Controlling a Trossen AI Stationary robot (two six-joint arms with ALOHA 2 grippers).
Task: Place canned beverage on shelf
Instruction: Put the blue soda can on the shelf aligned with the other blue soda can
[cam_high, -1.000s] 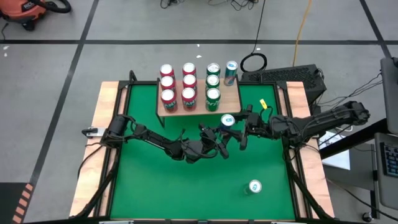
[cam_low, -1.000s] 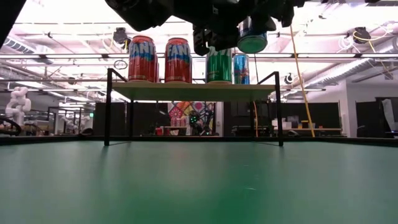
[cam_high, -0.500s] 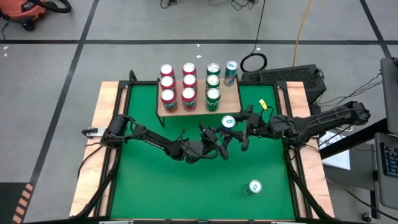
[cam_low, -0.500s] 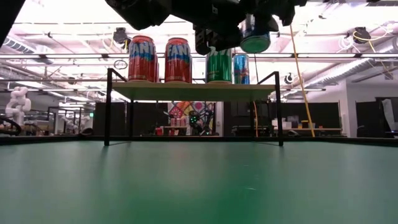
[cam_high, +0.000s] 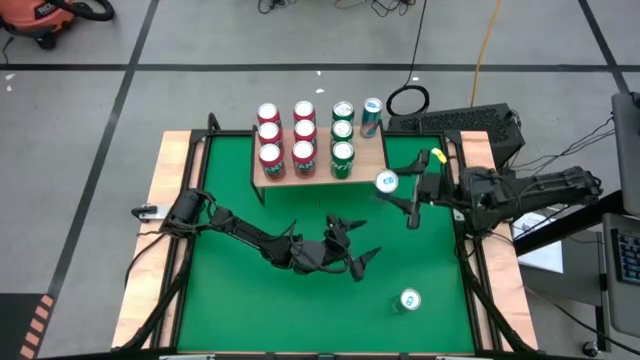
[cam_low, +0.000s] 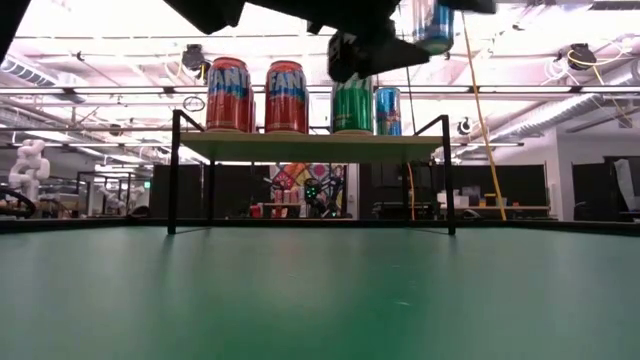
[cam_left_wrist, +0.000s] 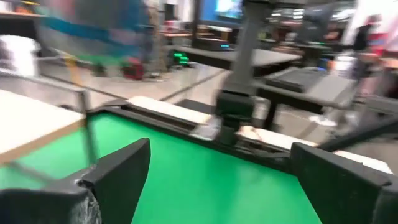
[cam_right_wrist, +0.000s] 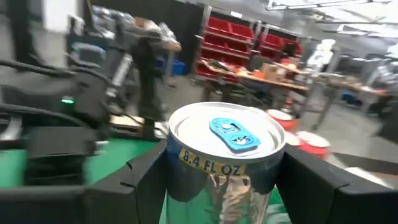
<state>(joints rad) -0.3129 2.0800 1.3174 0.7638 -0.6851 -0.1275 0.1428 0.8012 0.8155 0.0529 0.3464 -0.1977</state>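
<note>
The shelf (cam_high: 318, 168), a light-wood board on black legs (cam_low: 446, 180), stands at the table's far middle and carries several red, green and blue cans (cam_high: 303, 132). My right gripper (cam_high: 393, 190) is shut on a silver-blue can (cam_high: 386, 182), held in the air just right of the shelf's near right corner. In the low view this can (cam_low: 432, 22) is higher than the shelf top. My left gripper (cam_high: 357, 256) is open and empty above the table's middle; its wrist view (cam_left_wrist: 227, 180) shows nothing between the fingers. My right gripper pinches the can's upper side wall (cam_right_wrist: 186, 177) between its two fingers (cam_right_wrist: 144, 177), one on each side, just below the rim. The fingers come about level from the table's right side. The can stands upright, top up, lifted clear of table and shelf.
Another silver-blue can (cam_high: 409, 300) stands on the green table near its near right corner. The shelf's right part has bare board (cam_high: 372, 155) in front of a blue can (cam_high: 372, 114). A keyboard (cam_high: 470, 122) lies beyond the table's far right.
My right gripper has carried the can up and toward the table's far right, from beside my left gripper to the shelf's near right corner; the can stays upright. My left gripper has drawn back toward the near edge, away from the can.
</note>
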